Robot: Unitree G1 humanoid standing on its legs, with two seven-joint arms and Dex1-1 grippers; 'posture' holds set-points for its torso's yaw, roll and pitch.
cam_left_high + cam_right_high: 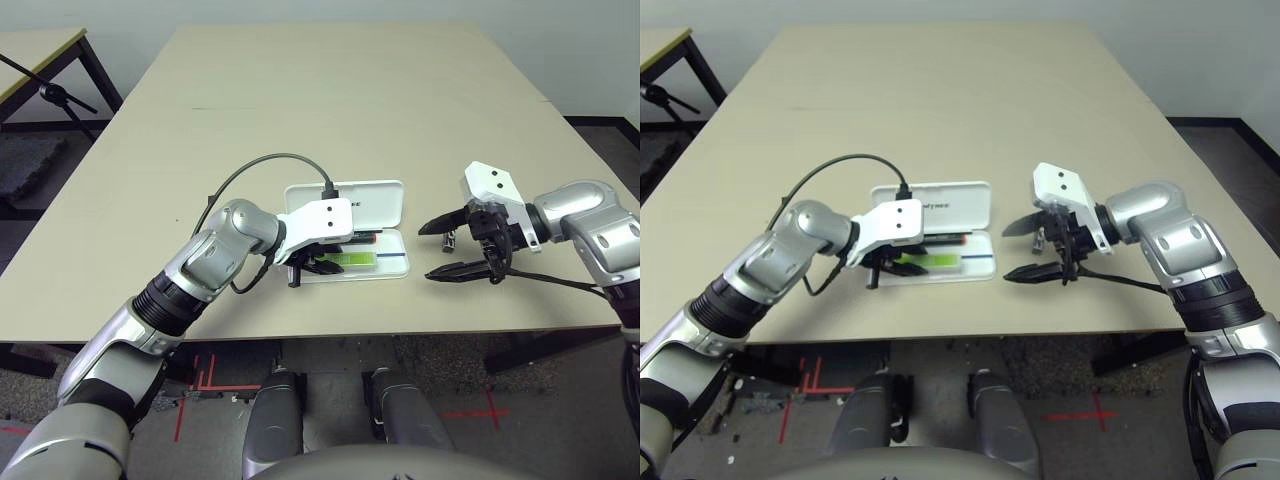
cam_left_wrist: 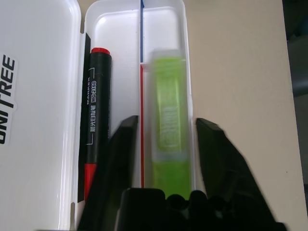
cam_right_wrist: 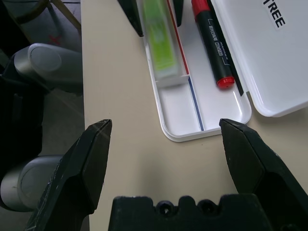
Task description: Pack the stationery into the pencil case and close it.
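Observation:
The white pencil case (image 1: 395, 262) lies open mid-table, its lettered lid (image 1: 375, 200) folded back flat. In its tray rest the red marker (image 2: 98, 106) and, beside it, the lime-green highlighter (image 2: 168, 120). My left gripper (image 1: 320, 265) hovers open at the tray's left end, one finger on each side of the highlighter without touching it. To the right of the case my right gripper (image 1: 424, 251) is wide open, pointing at the tray's empty end (image 3: 183, 110). A small silver-and-black piece (image 1: 449, 240) sits on the table by its far finger.
The beige table (image 1: 300, 110) stretches bare behind the case, and its front edge (image 1: 330, 338) runs just below both grippers. A black cable (image 1: 262, 165) arcs up from my left wrist. A second table (image 1: 35, 50) and a dark stand (image 1: 60, 98) are at the far left.

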